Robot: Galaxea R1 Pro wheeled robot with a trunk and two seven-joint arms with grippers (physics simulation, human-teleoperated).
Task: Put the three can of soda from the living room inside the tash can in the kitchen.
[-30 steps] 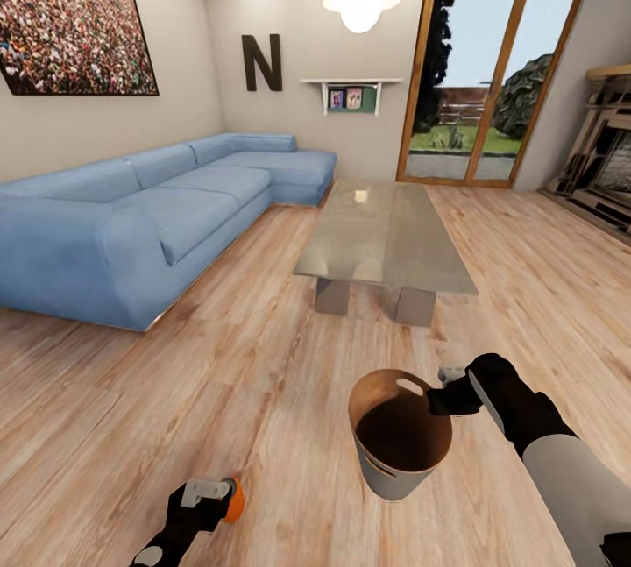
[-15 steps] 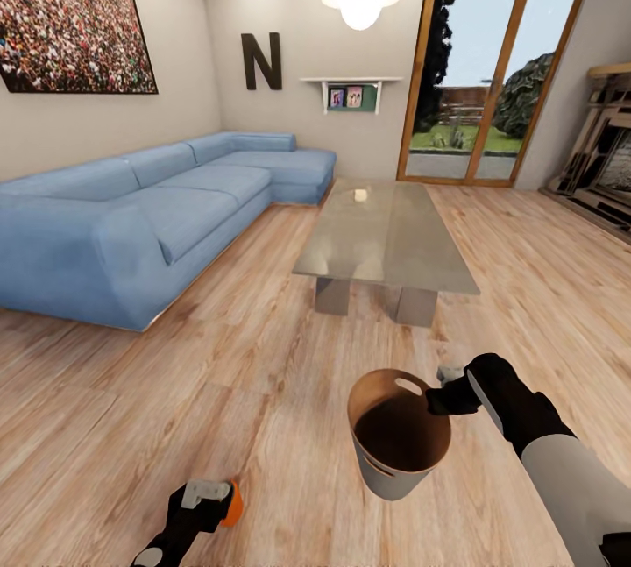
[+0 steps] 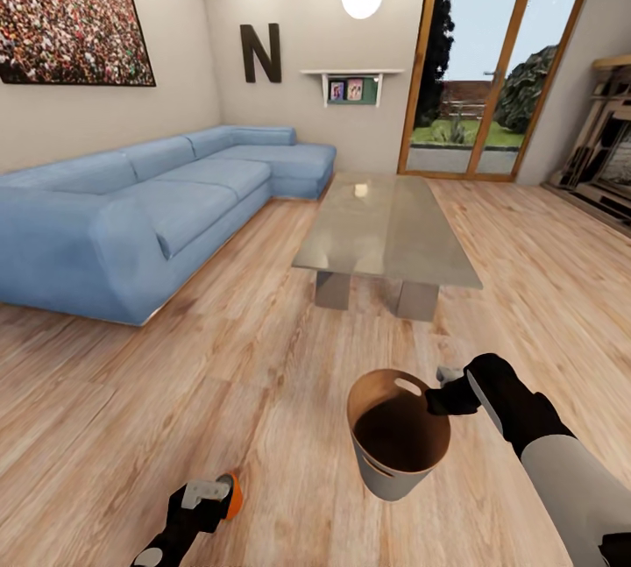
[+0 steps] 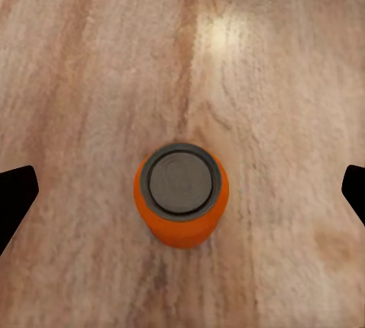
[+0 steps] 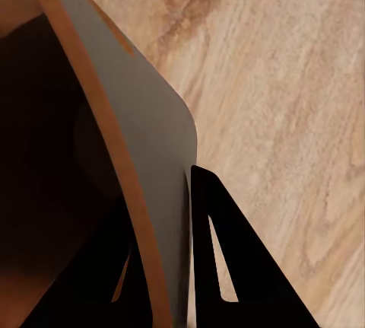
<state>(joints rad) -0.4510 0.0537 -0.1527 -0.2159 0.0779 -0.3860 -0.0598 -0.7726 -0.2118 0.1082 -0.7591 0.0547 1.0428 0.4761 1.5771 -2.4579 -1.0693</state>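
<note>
From where I stand, the one thing I can read is a large dark capital letter "N" (image 3: 260,53), mounted on the pale far wall above the corner of the blue sofa (image 3: 149,212). On the small wall shelf (image 3: 350,89) beside it stand little framed pictures, too small for me to make out any writing. The big framed picture (image 3: 74,19) on the wall to my left shows a dense speckled crowd pattern, with no lettering I can read. The orange can (image 4: 181,195) under my left wrist camera shows a plain grey top with no print.
</note>
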